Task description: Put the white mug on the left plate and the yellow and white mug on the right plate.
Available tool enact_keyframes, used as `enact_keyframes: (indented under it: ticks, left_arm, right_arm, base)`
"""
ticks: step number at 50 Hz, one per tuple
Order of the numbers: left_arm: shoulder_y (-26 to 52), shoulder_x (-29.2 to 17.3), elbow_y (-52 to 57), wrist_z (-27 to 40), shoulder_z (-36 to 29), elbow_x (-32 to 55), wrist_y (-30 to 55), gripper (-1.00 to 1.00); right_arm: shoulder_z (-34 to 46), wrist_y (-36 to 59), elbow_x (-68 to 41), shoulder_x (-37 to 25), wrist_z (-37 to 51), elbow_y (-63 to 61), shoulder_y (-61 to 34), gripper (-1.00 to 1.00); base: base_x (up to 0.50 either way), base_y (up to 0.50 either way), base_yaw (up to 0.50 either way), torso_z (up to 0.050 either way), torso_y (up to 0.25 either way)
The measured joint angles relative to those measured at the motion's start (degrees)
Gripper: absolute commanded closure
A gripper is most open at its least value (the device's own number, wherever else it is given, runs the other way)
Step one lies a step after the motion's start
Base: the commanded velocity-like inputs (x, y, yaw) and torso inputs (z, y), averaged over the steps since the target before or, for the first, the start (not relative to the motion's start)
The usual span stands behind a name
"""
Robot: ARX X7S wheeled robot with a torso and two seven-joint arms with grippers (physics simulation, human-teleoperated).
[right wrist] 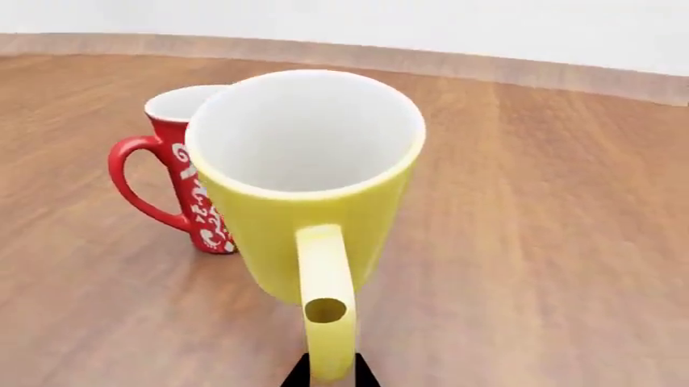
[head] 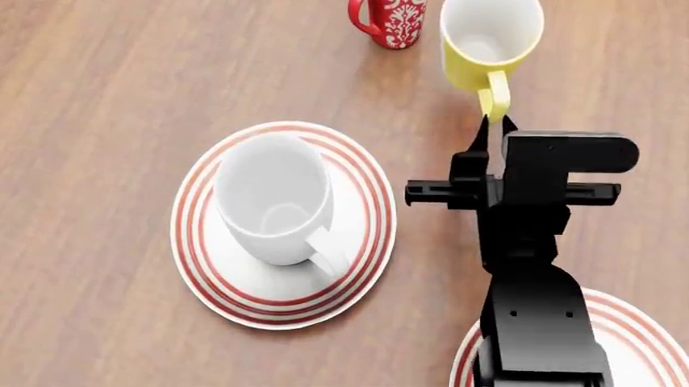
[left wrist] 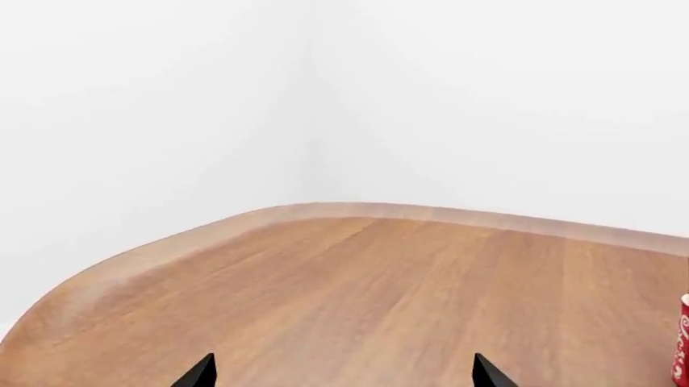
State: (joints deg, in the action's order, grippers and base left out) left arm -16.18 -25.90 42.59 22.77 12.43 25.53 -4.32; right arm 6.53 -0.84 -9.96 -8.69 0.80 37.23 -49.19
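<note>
The white mug (head: 273, 199) stands upright on the left plate (head: 366, 193). The yellow and white mug (head: 486, 42) is held tilted beside a red patterned mug (head: 392, 19), well apart from the right plate (head: 635, 330). The right gripper (head: 491, 125) has its jaws clamped on the yellow handle (right wrist: 326, 310). The left gripper (left wrist: 342, 375) hovers over bare wood, jaws apart.

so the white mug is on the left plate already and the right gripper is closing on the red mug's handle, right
Not quite. The white mug does sit on the left plate, but the right gripper is at the handle of the yellow and white mug, not the red one. The head view and right wrist view both show this.
</note>
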Motion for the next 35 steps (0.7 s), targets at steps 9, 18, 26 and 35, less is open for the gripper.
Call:
enact_keyframes:
  ticks: [9,18,26,35]
  left_arm:
    - [0.3,-0.1,-0.3,0.0,-0.3,-0.1,0.0,-1.00]
    - [0.6,-0.2,-0.7,0.1,-0.5,-0.1,-0.1,-1.00]
    - [0.7,-0.3,-0.8,0.1,-0.6,-0.1,-0.1,-1.00]
    - [0.8,-0.3,-0.9,0.2,-0.9,-0.4,-0.1,-1.00]
  right_arm:
    - [1.4,0.4,1.7,-1.2,1.7,-10.7,5.7,1.00]
    - [1.5,2.4,2.0,-1.7,3.5,-15.0,8.1,1.00]
    - [1.5,3.6,2.0,-1.8,4.4,-16.2,8.9,1.00]
    - [1.4,4.9,0.9,-2.3,4.3,-18.6,10.1,1.00]
  base:
    - [0.00,0.00,0.00,0.000,0.000]
    - [0.00,0.00,0.00,0.000,0.000]
    - [0.00,0.00,0.00,0.000,0.000]
    - [0.00,0.00,0.00,0.000,0.000]
